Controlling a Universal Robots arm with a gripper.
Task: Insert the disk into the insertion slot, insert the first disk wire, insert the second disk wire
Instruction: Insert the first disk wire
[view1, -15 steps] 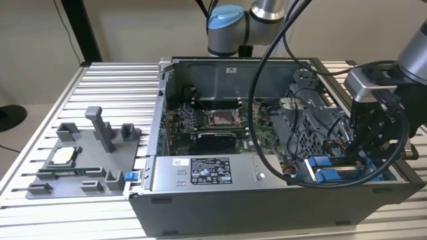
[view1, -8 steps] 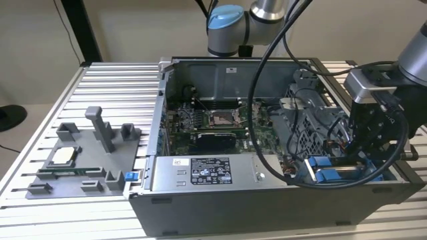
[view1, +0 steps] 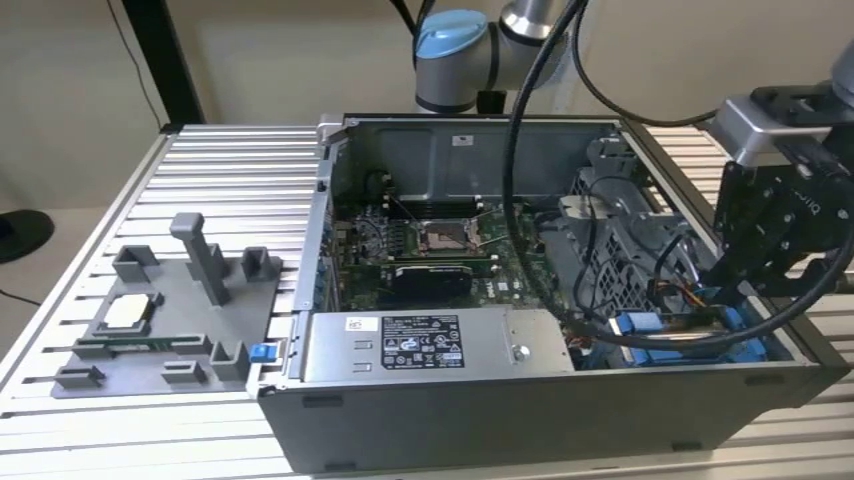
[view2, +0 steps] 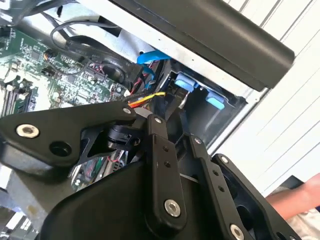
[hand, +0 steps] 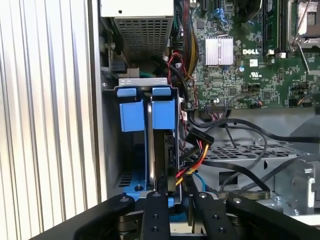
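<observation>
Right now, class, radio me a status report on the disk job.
Gripper at drive bay. Blue-framed disk seated inside. Yellow-red wires beside gripper.

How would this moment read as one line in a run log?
disk: seated in computer case corner | gripper: beside disk, at yellow-red wires | case: open

The computer case (view1: 534, 420) stands on the table (view1: 227, 150) toward its edge at the exterior view's right, with a parts tray (view1: 160, 345) just beside it near the opposite edge. Inside the case the power supply (view1: 427, 345) lies along the near wall, the circuit board (view1: 441, 250) behind it. The disk (view1: 638, 326) sits in the near corner at the exterior view's right, a wire bundle (hand: 192, 160) beside it, and the gripper (view1: 747, 295) is above that corner.
</observation>
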